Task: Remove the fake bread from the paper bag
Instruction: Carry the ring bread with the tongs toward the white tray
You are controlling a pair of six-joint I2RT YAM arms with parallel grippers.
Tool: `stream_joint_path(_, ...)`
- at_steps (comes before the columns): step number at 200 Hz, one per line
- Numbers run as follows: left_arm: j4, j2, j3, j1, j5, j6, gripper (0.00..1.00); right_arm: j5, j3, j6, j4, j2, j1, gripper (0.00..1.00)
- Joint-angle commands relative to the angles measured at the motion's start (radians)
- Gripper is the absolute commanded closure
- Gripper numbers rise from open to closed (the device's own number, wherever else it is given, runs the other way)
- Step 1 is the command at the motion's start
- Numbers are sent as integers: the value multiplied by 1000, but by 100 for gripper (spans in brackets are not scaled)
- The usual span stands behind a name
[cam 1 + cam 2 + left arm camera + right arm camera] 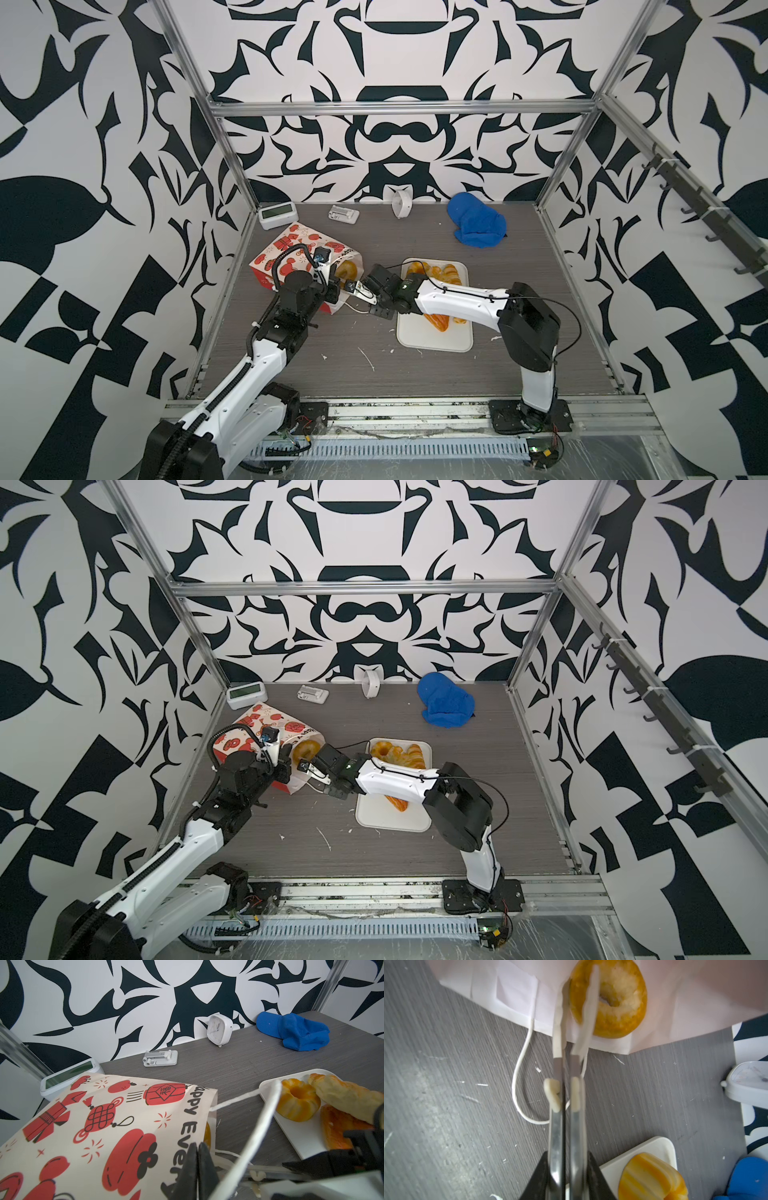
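The red-and-white paper bag [291, 253] [257, 729] [124, 1126] lies on its side, mouth toward the tray. My left gripper [332, 286] [197, 1147] is shut on the bag's upper mouth edge. One ring of fake bread [348, 269] [306, 750] [618, 1001] sits in the mouth. My right gripper [365, 291] [568, 1159] is shut on metal tongs [556, 1126], whose white tips pinch one side of that ring. More fake bread lies on the tray: a ring [297, 1101], a long croissant [342, 1095], a reddish puff [336, 1126] and a braided bun [652, 1178].
The white tray [434, 336] [390, 816] lies right of the bag, under my right forearm. A white cord handle [519, 1076] trails on the table. Along the back wall stand a blue cap [476, 222], a white clock [219, 1028], a phone stand [161, 1058] and a small display [277, 216].
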Motion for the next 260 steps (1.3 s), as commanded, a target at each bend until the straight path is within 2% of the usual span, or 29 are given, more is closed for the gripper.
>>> stream_joint_path(1, 29, -18, -8, 0, -8, -12, 93, 15, 40, 18, 3, -36, 6, 84)
stream_joint_path(94, 43, -14, -11, 0, -13, -15, 93, -56, -26, 38, 50, -140, 5, 100)
stream_joint_path(176, 75, 20, -4, 0, -46, -22, 93, -43, -125, 69, -2, -269, 7, 100)
stream_joint_path(260, 179, 126, 18, -1, -95, -33, 93, -21, -267, 176, -78, -457, 42, 100)
